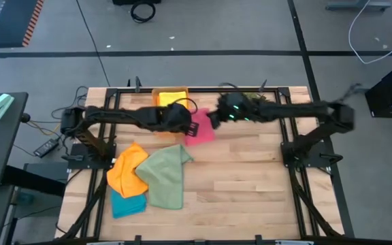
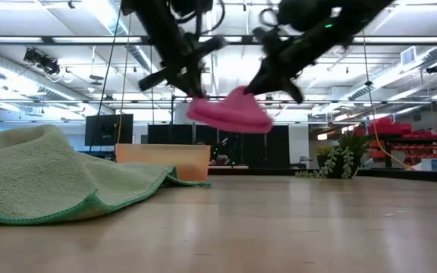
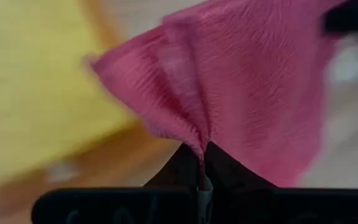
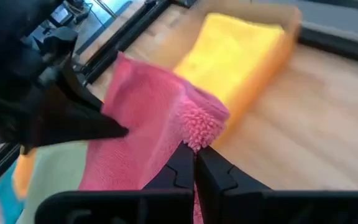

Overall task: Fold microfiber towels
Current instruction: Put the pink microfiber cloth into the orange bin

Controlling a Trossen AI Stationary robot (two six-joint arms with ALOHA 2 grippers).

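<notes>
Fingers of both the left gripper (image 3: 202,163) and right gripper (image 4: 195,163) pinch opposite edges of the soft pink microfiber towel (image 2: 230,114), holding it aloft near the tabletop's (image 1: 250,184) far edge, probably for folding, beside the orange tray (image 1: 170,96) holding a yellow towel (image 4: 238,53).

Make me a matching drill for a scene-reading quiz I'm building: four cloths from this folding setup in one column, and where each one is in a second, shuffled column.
Things:
1. pink towel
2. yellow towel
3. sage green towel
4. teal towel

Places:
A. in the orange tray
B. partly hidden under the orange towel
C. pinched by both the left gripper and right gripper, off the table
D. spread on the table, topmost in the pile

Pairs: 1-C, 2-A, 3-D, 4-B
</notes>
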